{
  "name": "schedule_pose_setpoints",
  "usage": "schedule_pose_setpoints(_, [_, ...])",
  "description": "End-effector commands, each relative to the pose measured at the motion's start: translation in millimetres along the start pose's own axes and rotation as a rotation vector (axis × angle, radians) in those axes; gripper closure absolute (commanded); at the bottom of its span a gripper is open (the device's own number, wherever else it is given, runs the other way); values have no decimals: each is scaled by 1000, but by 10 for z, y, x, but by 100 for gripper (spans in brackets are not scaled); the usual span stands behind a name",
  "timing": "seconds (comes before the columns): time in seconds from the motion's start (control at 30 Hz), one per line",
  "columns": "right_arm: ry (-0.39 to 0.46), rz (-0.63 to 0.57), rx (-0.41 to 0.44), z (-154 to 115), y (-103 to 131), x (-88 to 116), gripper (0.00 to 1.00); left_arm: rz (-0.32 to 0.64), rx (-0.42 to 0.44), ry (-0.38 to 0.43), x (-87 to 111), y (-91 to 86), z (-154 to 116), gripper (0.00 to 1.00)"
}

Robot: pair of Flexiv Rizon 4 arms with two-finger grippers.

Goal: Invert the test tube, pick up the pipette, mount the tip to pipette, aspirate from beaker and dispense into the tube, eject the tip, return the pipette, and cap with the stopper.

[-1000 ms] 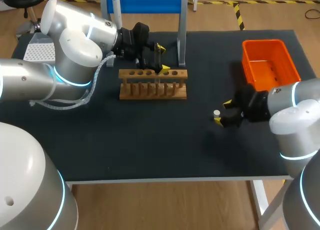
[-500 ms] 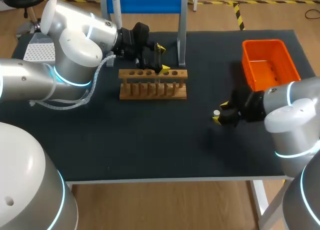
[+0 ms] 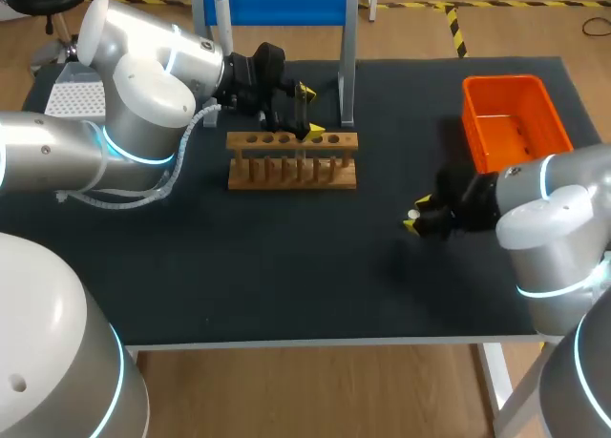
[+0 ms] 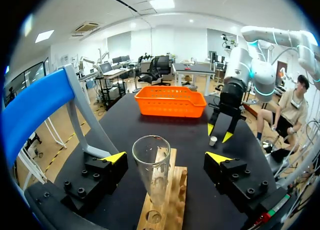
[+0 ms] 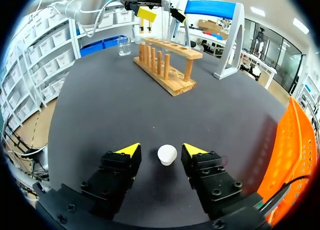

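A clear glass test tube [image 4: 151, 166] stands mouth-up in the wooden rack [image 3: 291, 158]. My left gripper [image 4: 165, 157] is open around the tube, both yellow tips well clear of the glass; in the head view it [image 3: 307, 114] hovers over the rack's right half. A small white stopper [image 5: 167, 154] sits on the black table [image 3: 286, 266] right of centre. My right gripper [image 5: 161, 151] straddles the stopper low on the table, fingers close on either side with thin gaps still showing. The stopper [image 3: 412, 213] peeks out at that gripper's [image 3: 416, 220] tips.
An orange bin [image 3: 513, 119] stands at the back right, just behind my right arm. The blue pipette stand [image 3: 277, 4] rises behind the rack. A glass beaker [image 5: 124, 47] stands beyond the rack's far end. A white tip box [image 3: 74, 99] lies at the far left.
My right gripper has slid left along the table onto the stopper and its fingers have narrowed around it. The left arm has stayed still.
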State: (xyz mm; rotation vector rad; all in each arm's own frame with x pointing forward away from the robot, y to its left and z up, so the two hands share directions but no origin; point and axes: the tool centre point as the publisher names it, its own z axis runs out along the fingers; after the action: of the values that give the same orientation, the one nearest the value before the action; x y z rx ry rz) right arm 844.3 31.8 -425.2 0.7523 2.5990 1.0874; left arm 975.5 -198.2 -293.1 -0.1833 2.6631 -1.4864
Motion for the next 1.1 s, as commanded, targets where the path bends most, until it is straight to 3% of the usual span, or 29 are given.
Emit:
schedule_pose_setpoints(0.03, [-2, 1, 6, 36, -7, 2, 50, 0, -1, 3, -7, 1, 0, 0])
schedule_pose_setpoints(1.1, [-4, 15, 18, 59, -49, -28, 56, 0, -1, 3, -7, 1, 0, 0])
